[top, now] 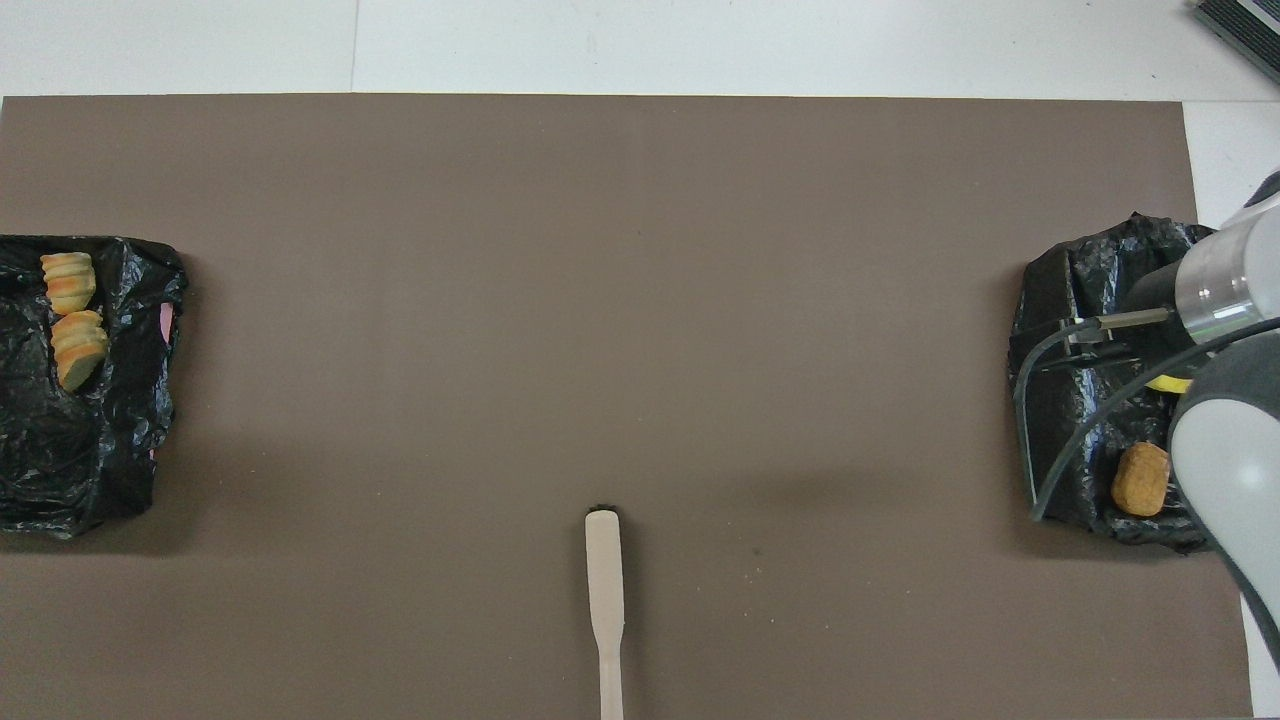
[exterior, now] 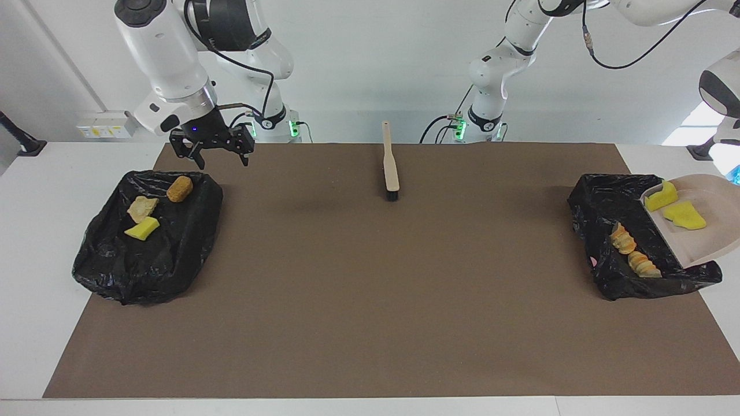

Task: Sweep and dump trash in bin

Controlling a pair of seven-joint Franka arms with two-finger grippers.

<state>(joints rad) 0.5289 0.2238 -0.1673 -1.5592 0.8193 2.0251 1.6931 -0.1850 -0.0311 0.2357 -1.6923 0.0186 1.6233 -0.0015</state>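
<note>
A beige dustpan [exterior: 702, 242] hangs tilted over the black-bag bin [exterior: 601, 202] at the left arm's end. Its handle runs out of view toward my left gripper, which is hidden. Two yellow trash chunks [exterior: 685, 214] lie on the pan. Two beige lumps [exterior: 643, 264] [top: 68, 282] lie in this bin [top: 90, 440]. My right gripper [exterior: 224, 162] hangs open and empty over the edge of the other black-bag bin [exterior: 144, 266] [top: 1060, 290]. That bin holds an orange-brown lump [exterior: 180, 188] [top: 1140, 478], a beige lump [exterior: 142, 208] and a yellow chunk [exterior: 142, 229].
A beige-handled brush [exterior: 391, 164] [top: 604, 590] lies on the brown mat [exterior: 370, 300] midway between the arms, close to the robots' edge, bristles pointing away from them. White tabletop [exterior: 40, 242] borders the mat.
</note>
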